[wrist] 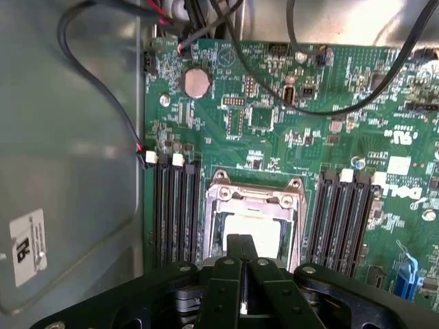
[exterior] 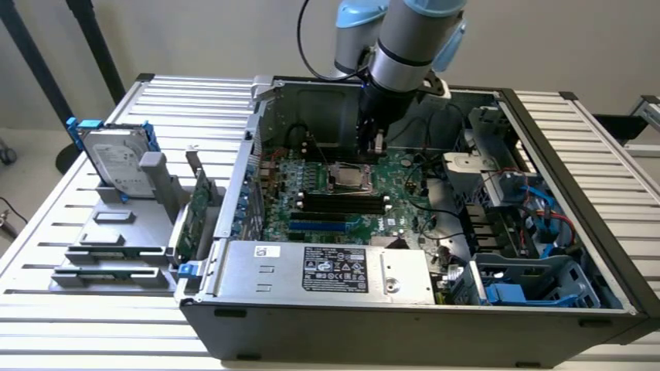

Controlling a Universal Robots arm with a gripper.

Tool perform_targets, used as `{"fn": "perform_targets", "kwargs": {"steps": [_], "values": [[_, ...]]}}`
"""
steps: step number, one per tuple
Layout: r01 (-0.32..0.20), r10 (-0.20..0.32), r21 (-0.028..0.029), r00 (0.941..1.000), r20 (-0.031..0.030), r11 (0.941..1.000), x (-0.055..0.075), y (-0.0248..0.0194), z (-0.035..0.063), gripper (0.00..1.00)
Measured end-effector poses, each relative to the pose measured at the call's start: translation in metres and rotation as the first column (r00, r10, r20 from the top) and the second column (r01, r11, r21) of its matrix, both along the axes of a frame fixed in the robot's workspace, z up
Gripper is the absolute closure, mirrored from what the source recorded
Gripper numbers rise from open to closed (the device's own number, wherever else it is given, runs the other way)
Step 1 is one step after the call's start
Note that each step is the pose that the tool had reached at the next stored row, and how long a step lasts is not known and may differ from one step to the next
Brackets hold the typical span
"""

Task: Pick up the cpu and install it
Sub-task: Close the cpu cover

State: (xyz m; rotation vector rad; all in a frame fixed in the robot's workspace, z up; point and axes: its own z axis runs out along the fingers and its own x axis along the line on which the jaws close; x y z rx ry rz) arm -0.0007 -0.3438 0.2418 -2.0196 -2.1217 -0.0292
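Hanging over the open PC case point(exterior: 413, 328), the arm point(exterior: 407, 46) enters from above at the far side. Gripper point(exterior: 378, 145) is down inside, just above the mobo point(exterior: 341, 216). Case lies on its side on a slatted table point(exterior: 608, 232).

Gripper point(wrist: 241, 250): jaws pinched tight together, only a hairline seam between the fingers. Tips sit right over the socket point(wrist: 218, 205).

Cpu point(wrist: 266, 229): pale silver square lying flat inside the socket's metal frame, approx centred and square to it. Fingertips overlap part of it in wrist view; touching or just clear, can't tell. In the exterior view the cpu point(exterior: 354, 179) shows as a small grey patch below the gripper tip, mid-board.

Around socket: black RAM slots point(wrist: 175, 205) in banks on both sides, white latches at their ends. Round coin cell point(wrist: 196, 82) on the board beyond the socket. Black cable point(wrist: 103, 96) loops over bare case metal beside the board.

Elsewhere, exterior view:
- PSU point(exterior: 324, 270) w/ label sits along the near wall of the case.
- Blue cables point(exterior: 542, 212) are in the drive bay, the exterior view's right.
- Outside the case, on the exterior view's left, a grey stand point(exterior: 124, 251) holds the hard drive point(exterior: 111, 158) w/ blue rails, upright and slightly tilted.
- Long green card point(exterior: 198, 212) stands on edge btwn stand and case wall.
- Drive and card are both well apart from the gripper.
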Motion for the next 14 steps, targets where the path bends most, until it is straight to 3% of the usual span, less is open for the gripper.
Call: {"fn": "perform_targets", "kwargs": {"steps": [7,11,14], "values": [[-0.001,0.001,0.0001,1.0000,-0.0003,1.0000,-0.028,0.0000,-0.0119,0.89],[-0.001,0.001,0.0001,1.0000,-0.0006,1.0000,-0.035,0.0000,-0.0192,0.89],[-0.001,0.001,0.0000,1.0000,-0.0094,1.0000,-0.035,0.0000,-0.0223,0.89]]}}
